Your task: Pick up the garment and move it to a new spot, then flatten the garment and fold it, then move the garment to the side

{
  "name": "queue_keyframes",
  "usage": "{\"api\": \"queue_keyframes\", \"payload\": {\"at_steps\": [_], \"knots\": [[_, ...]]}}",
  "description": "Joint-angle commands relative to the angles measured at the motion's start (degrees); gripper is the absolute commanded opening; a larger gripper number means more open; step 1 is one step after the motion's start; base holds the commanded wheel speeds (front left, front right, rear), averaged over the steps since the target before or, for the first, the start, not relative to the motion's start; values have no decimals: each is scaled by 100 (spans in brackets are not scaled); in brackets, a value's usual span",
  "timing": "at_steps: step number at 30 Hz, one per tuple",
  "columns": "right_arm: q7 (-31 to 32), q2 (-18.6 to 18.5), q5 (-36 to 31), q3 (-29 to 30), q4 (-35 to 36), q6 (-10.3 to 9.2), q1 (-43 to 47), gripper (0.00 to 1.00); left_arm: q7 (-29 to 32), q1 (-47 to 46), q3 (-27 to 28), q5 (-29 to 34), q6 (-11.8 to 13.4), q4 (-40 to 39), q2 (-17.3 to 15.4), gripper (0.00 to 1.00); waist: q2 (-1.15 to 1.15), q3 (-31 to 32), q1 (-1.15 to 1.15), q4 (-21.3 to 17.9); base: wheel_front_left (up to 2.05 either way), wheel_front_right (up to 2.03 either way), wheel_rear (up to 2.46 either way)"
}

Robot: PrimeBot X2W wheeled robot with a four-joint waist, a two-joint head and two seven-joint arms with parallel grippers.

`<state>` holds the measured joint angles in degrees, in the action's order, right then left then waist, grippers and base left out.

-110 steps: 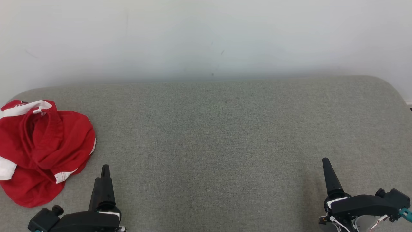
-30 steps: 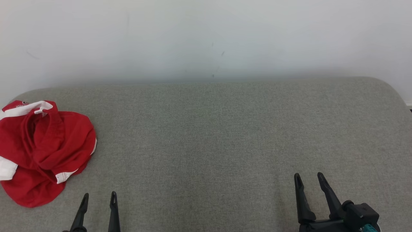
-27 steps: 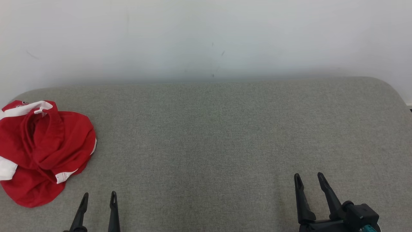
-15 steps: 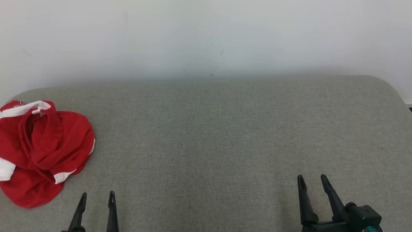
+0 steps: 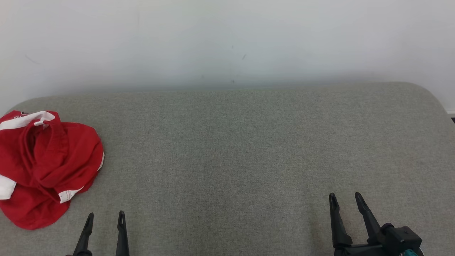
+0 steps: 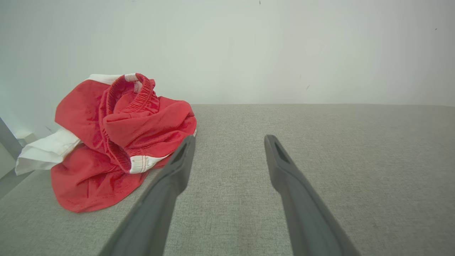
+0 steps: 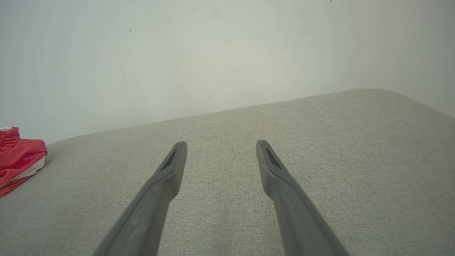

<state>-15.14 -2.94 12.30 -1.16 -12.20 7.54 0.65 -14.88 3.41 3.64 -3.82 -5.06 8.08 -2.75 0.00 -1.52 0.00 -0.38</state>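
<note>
The garment [image 5: 46, 167] is a crumpled heap of red cloth with white bands and an elastic waistband, lying at the far left of the grey padded surface [image 5: 241, 149]. It also appears in the left wrist view as the garment [image 6: 121, 138] and at the left edge of the right wrist view as the garment [image 7: 19, 156]. My left gripper [image 5: 105, 215] is open and empty, low at the front, just right of the heap and apart from it. My right gripper [image 5: 345, 196] is open and empty at the front right, far from the cloth.
A plain white wall [image 5: 227, 39] rises behind the surface. The surface's back right corner [image 5: 432, 94] is rounded, and the left edge runs close by the garment. Grey cloth stretches between the two grippers.
Since several seconds ago both grippers have turned so that their two fingers stand spread side by side. Over the last second they hold still; the picture has shifted only slightly.
</note>
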Motion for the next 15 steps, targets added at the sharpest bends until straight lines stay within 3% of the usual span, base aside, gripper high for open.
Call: {"api": "queue_keyframes", "payload": {"at_steps": [1, 15], "knots": [[-14, 12, -30, -7, -2, -10, 53, 100, -36, 23, 14, -50, 1, 2, -23, 100, 0, 0, 0, 5, 0, 0, 0], [-14, 13, 15, -51, -14, -10, 11, 100, -36, 5, 47, -83, 15, 21, -23, 100, 0, -22, 0, 14, 0, 0, 0]]}}
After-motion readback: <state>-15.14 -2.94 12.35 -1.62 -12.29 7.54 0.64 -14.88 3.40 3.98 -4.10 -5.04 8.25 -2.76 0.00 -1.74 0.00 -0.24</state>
